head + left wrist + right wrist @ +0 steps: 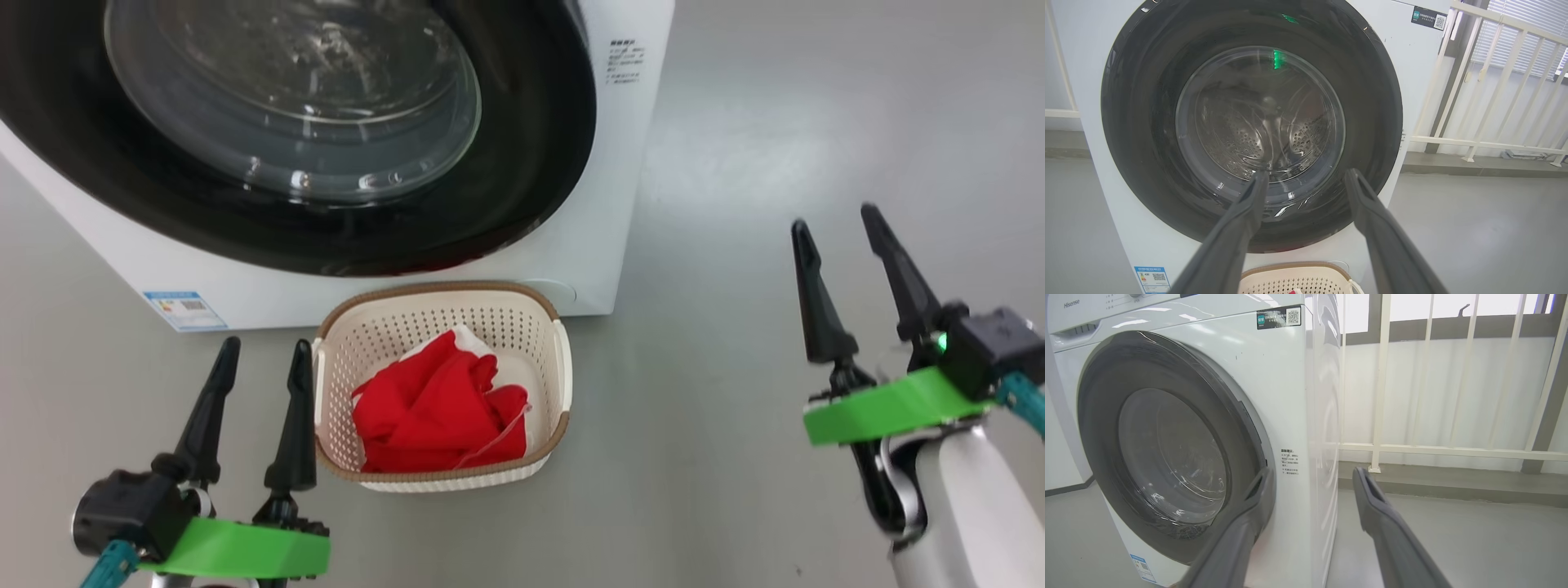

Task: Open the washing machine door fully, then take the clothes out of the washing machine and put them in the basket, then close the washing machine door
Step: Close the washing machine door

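The basket (441,287) holds the red clothes (437,408); the door (539,163) is shut. Left gripper (267,345) and right gripper (834,216) — jaws spread — grip nothing.

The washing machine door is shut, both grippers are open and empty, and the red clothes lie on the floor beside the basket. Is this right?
Not quite. The head view shows the red clothes inside the basket, not beside it. The rest is right.

- Head view looks steeply down on the basket (437,287) and the washing machine door (531,163).
- Both wrist views face that door, low and near.
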Robot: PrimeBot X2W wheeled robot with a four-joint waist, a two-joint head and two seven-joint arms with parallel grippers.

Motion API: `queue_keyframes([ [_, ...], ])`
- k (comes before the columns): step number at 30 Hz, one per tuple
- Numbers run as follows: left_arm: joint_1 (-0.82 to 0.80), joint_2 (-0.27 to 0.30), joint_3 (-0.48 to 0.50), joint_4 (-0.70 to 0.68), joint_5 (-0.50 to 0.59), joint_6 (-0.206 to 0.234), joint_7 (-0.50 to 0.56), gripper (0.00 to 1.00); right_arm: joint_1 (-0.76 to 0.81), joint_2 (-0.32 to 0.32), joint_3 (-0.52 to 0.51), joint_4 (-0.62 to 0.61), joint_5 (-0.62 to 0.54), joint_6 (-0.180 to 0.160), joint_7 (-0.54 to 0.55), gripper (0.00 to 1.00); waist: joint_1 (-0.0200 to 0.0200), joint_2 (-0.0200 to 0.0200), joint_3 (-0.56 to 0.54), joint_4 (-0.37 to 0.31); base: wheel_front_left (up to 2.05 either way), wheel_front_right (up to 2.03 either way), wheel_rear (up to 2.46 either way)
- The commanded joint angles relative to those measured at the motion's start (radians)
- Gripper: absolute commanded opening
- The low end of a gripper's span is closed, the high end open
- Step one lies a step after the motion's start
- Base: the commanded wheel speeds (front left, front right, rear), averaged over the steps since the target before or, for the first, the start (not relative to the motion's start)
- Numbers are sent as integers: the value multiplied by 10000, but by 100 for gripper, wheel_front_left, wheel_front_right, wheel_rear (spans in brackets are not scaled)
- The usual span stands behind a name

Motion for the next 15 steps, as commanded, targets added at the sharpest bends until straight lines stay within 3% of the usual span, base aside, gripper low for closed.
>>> queue_keyframes([
  [1, 88, 145, 377, -277, 104, -57, -118, 100, 275, 124, 108, -353, -58, -11, -51, 100, 0, 0, -350, -173, 0, 0, 0],
  [9, 680, 238, 584, -313, 215, -57, -118, 100, 1737, 261, -229, -712, -142, -11, -51, 100, 0, 0, -994, -204, 0, 0, 0],
  [15, 1177, 419, 659, -415, 889, -23, -118, 100, 2517, 288, -442, -912, -142, -11, -51, 100, 0, 0, -1436, -129, 0, 0, 0],
])
